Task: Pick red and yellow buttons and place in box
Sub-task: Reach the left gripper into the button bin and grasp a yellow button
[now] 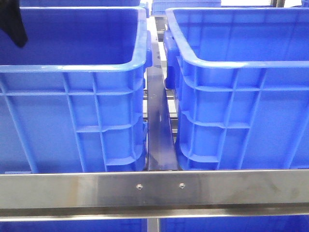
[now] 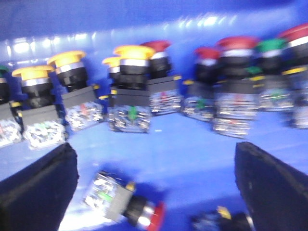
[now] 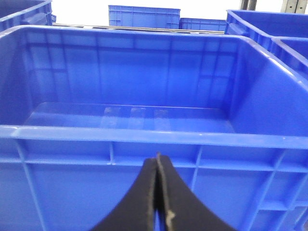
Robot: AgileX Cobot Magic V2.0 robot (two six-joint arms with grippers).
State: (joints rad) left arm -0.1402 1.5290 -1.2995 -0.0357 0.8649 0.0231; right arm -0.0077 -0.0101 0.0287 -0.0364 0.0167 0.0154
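Note:
In the left wrist view, several push buttons stand in a row on a blue crate floor (image 2: 192, 144). Some have yellow caps (image 2: 132, 50), some red caps (image 2: 236, 43). One red-capped button (image 2: 144, 211) lies on its side between my fingers, nearer the left one. My left gripper (image 2: 154, 159) is open and empty just above it; the view is blurred. My right gripper (image 3: 158, 161) is shut and empty, in front of the outer wall of an empty blue box (image 3: 144, 137). In the front view only a black part of my left arm (image 1: 14, 24) shows, inside the left crate (image 1: 72, 70).
Two big blue crates stand side by side, with a metal rail (image 1: 157, 121) between them. A steel bar (image 1: 154, 188) crosses in front. A green-capped button (image 2: 270, 45) stands in the row. More blue crates (image 3: 144, 17) stand behind.

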